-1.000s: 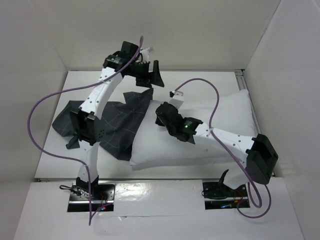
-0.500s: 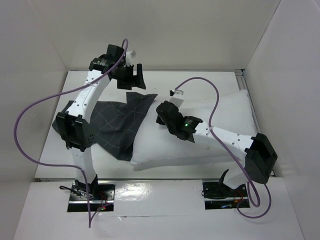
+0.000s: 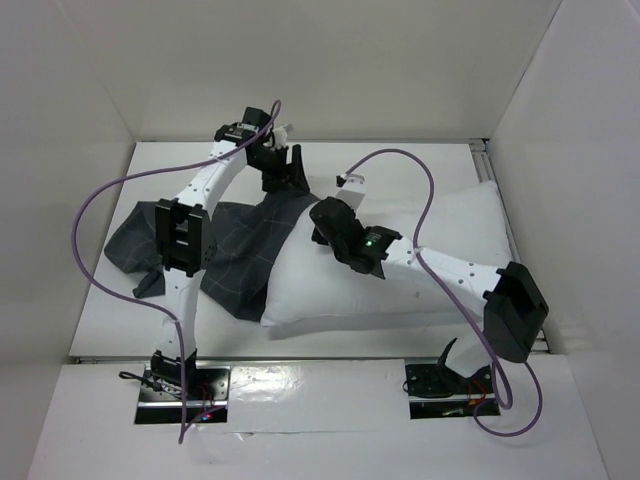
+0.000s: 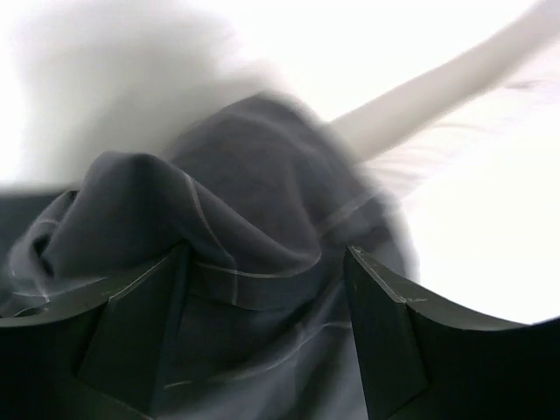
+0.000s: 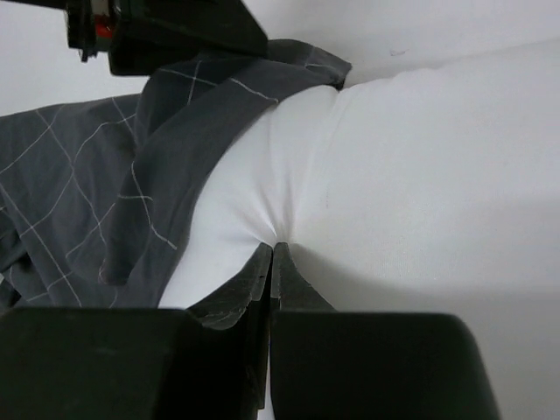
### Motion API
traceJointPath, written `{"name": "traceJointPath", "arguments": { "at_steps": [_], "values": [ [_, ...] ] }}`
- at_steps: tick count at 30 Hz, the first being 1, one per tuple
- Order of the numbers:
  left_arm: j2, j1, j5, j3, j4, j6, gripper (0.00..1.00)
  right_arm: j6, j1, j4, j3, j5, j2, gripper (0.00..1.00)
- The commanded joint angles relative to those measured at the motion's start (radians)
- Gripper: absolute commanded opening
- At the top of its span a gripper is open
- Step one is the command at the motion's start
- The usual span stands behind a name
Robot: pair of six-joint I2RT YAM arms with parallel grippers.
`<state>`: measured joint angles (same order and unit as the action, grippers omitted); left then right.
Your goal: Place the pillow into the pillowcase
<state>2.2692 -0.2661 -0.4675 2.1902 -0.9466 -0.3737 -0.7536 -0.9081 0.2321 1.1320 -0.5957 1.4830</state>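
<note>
Your right gripper [image 5: 272, 262] pinches soft pillow [image 5: 420, 175] skin at its tips. The left gripper [image 4: 264, 255] gapes around a limp pillowcase [image 4: 245, 175] fold; grab there.

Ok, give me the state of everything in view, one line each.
Pillow: lying flat, mostly uncovered, one corner under the pillowcase edge.
Pillowcase: limp and rumpled, one edge draped over that corner.
Left end effector: open, straddling a raised fold of the pillowcase.
Right end effector: shut, pinching the pillow's fabric.
</note>
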Motion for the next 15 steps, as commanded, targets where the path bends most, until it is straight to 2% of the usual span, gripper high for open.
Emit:
{"name": "traceJointPath", "arguments": {
  "at_steps": [1,3,4,6,7,8,9,11,12,14,15],
  "values": [
    [0.001,-0.032,-0.239,0.146,0.094,-0.007,0.81,-0.001,0.038,0.042,0.068,-0.021,0.054,0.0],
    [-0.034,-0.032,-0.261,0.134,0.104,0.012,0.81,-0.001,0.054,0.042,0.078,-0.001,0.074,0.0],
    [-0.093,-0.032,-0.229,0.114,0.104,0.036,0.83,-0.001,0.054,0.042,0.078,-0.001,0.074,0.0],
    [-0.172,-0.032,-0.064,0.022,0.104,0.067,0.91,-0.001,0.064,0.042,0.069,0.008,0.074,0.0],
    [-0.265,-0.032,0.014,-0.019,0.104,0.067,0.94,0.01,0.078,0.032,0.069,0.019,0.074,0.0],
    [-0.313,-0.032,0.149,-0.065,0.104,0.076,0.96,0.01,0.078,0.032,0.069,0.019,0.065,0.0],
    [-0.362,-0.032,0.217,-0.172,0.104,0.076,1.0,0.019,0.078,0.023,0.069,0.019,0.065,0.0],
    [-0.506,-0.032,0.358,-0.292,0.104,0.045,1.0,0.03,0.087,0.013,0.058,0.028,0.056,0.0],
    [-0.552,-0.032,0.4,-0.41,0.104,0.026,1.0,0.04,0.098,0.013,0.048,0.039,0.056,0.0],
    [-0.643,-0.032,0.453,-0.527,0.118,-0.04,1.0,0.057,0.11,0.003,0.038,0.066,0.056,0.0],
    [-0.737,-0.032,0.492,-0.641,0.13,-0.065,0.98,0.071,0.11,-0.007,0.038,0.076,0.056,0.02]
  ]
}}
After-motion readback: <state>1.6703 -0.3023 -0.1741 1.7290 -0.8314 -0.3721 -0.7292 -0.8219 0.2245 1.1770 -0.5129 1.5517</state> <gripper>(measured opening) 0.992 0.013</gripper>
